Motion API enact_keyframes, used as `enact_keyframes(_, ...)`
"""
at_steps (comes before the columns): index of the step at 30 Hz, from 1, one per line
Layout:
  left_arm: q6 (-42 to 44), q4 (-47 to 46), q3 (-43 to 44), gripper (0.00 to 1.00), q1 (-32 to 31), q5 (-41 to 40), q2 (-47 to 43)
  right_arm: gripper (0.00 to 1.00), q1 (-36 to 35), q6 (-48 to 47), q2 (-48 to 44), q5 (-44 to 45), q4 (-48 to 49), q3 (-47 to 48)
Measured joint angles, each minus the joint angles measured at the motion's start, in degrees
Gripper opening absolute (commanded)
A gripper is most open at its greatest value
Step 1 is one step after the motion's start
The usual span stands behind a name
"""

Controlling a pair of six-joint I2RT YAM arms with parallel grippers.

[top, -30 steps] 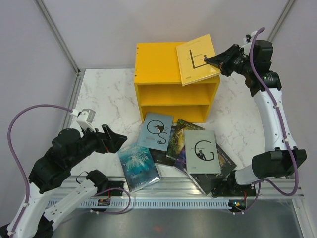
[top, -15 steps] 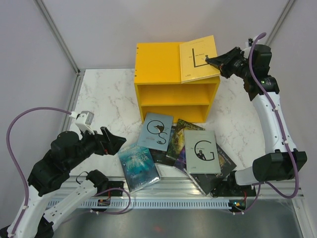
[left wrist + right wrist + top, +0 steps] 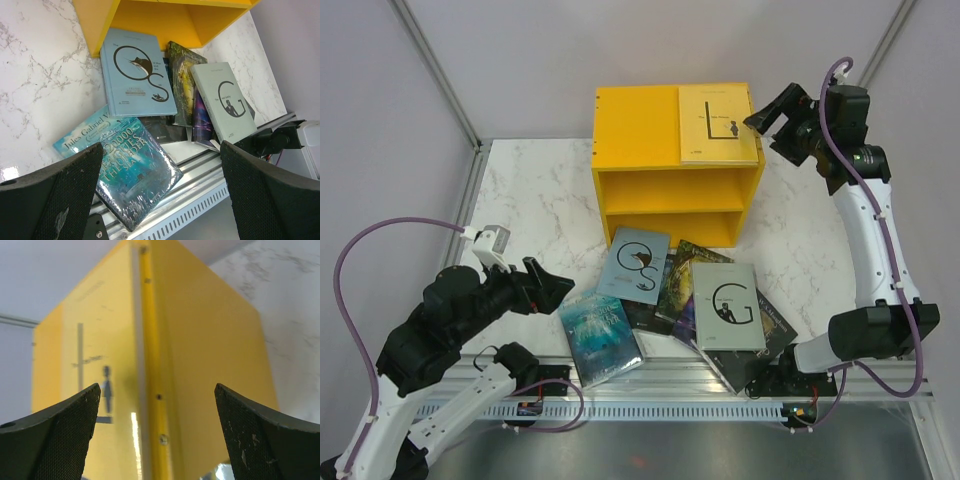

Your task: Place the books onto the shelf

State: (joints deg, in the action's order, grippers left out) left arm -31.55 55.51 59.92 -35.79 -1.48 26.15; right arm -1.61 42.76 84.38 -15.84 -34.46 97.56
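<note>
One yellow book [image 3: 718, 123] beside right fingers [image 3: 767, 112]

A white marble-patterned tabletop [image 3: 540, 190] is spread beneath the left gripper [image 3: 552, 275] and below the right gripper [image 3: 765, 137]. A ribbed aluminium rail [image 3: 700, 408] is fixed along its near edge, nearer the left gripper. Pale walls [image 3: 620, 40] are seen beyond the right gripper.
</note>
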Motion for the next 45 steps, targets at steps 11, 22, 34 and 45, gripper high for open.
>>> enact_keyframes(11, -0.07, -0.35, -1.51, 1.0, 0.0, 0.61, 0.22, 0.98, 0.81, -9.22, -2.1, 17.18, -11.65, 0.52)
enact_keyframes(22, -8.68, -18.6, -20.35, 1.0, -0.09, 17.7, 6.64, 0.98, 4.81, -12.61, -24.02, 20.68, -11.32, -22.71)
enact_keyframes(34, -17.07, -43.8, -24.9, 0.97, -12.17, 20.17, 25.46, 0.98, 4.98, -7.96, -32.24, 1.16, -4.39, -65.9)
enact_keyframes(45, -21.09, -59.47, -23.08, 0.93, -18.56, 14.64, 49.44, 0.9, 5.22, -7.5, -38.88, -5.11, 1.18, -71.95)
